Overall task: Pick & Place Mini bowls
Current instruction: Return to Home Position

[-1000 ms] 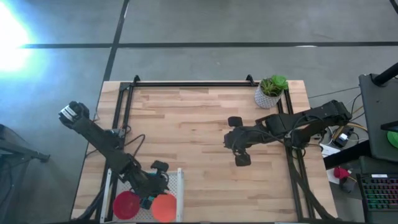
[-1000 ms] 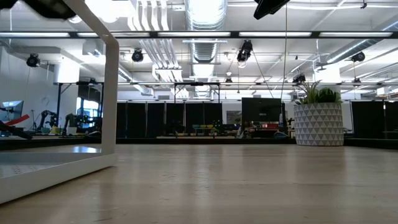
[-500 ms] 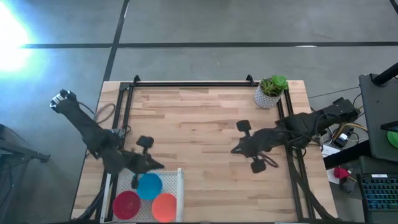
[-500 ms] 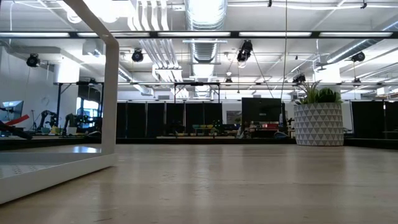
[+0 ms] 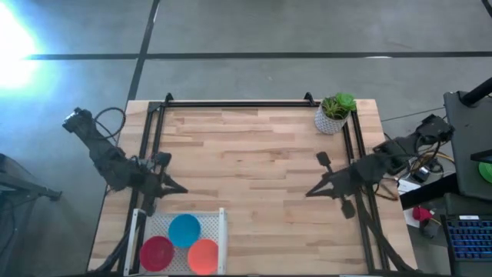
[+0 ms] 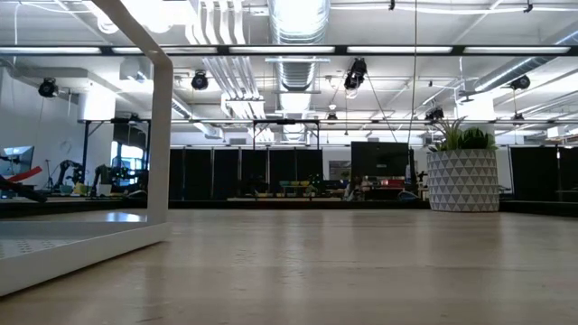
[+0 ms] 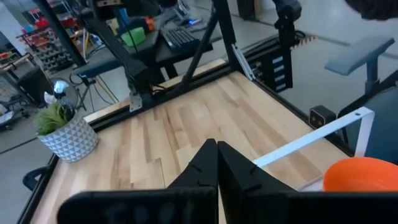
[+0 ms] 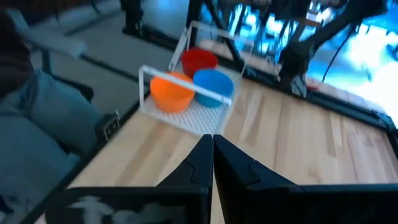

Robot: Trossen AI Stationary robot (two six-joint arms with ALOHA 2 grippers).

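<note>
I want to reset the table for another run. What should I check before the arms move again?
1. The left gripper is shut and holds nothing: ok.
2. The right gripper is shut and holds nothing: ok.
3. The red bowl, blue bowl and orange bowl are on the white shelf: ok.
4. Both grippers are apart from the shelf: ok.
5. Number of bowls in each stack: cannot tell.
6. The potted plant is upright, apart from both grippers: ok.

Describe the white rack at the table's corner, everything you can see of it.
The white rack is a metal-looking frame of thin square bars over a perforated tray floor. It stands upright on the wooden table, at a corner on the left arm's side. The red bowl, blue bowl and orange bowl sit in it, close together.
</note>
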